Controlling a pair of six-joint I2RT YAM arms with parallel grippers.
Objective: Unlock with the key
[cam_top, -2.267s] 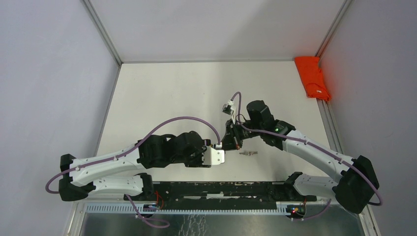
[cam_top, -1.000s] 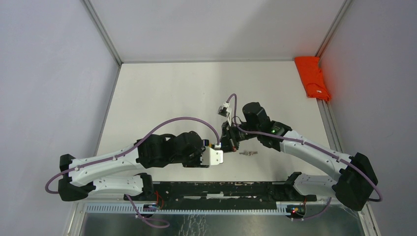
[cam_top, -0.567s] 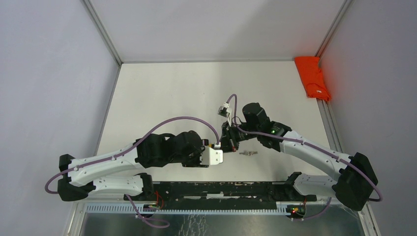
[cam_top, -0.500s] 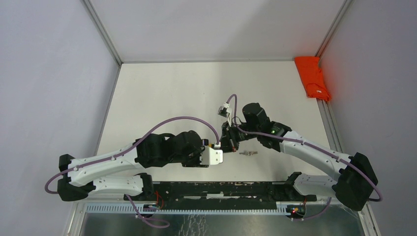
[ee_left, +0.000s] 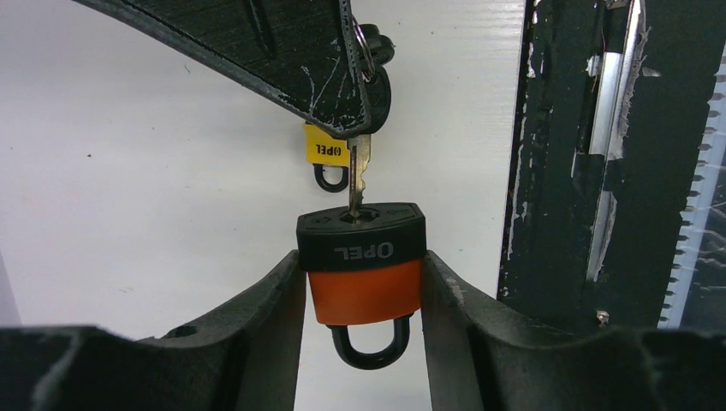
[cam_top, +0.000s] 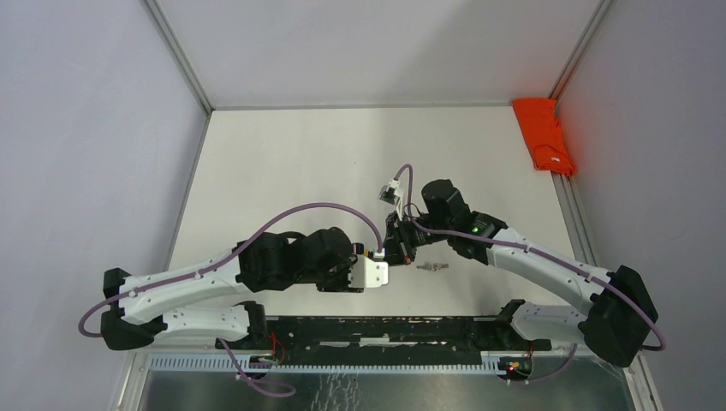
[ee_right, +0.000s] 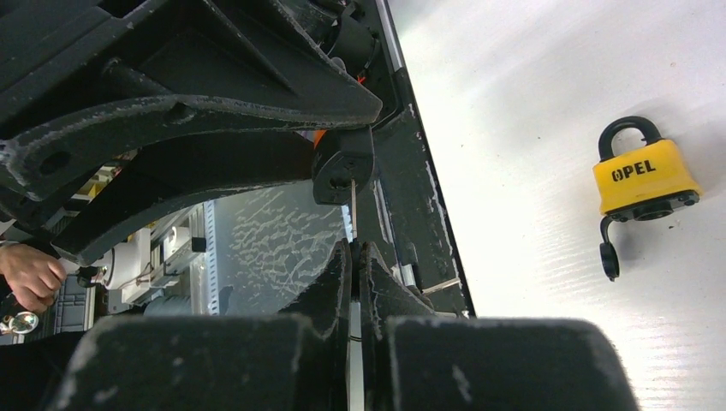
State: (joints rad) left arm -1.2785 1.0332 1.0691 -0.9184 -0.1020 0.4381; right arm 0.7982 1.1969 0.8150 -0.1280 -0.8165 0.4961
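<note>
An orange padlock (ee_left: pixel 364 287) with a black top marked OPEL sits between the two fingers of my left gripper (ee_left: pixel 362 261), which is shut on its sides, shackle toward the camera. A silver key (ee_left: pixel 356 175) stands in its keyhole. My right gripper (ee_right: pixel 354 248) is shut on the key's head, and the thin blade (ee_right: pixel 353 201) runs from its tips into the padlock's black end (ee_right: pixel 342 163). In the top view the left gripper (cam_top: pixel 375 267) and right gripper (cam_top: pixel 399 248) meet near the table's front middle.
A yellow OPEL padlock (ee_right: pixel 646 178) lies on the white table beyond the grippers, also seen behind the key (ee_left: pixel 327 154). A small loose key (cam_top: pixel 432 268) lies just right of the grippers. An orange cloth (cam_top: pixel 544 135) sits at the back right edge. The black rail (cam_top: pixel 385 330) runs along the front.
Since the earliest frame the right gripper has shifted slightly left, closer against the left gripper. Over the last second nothing visibly moves.
</note>
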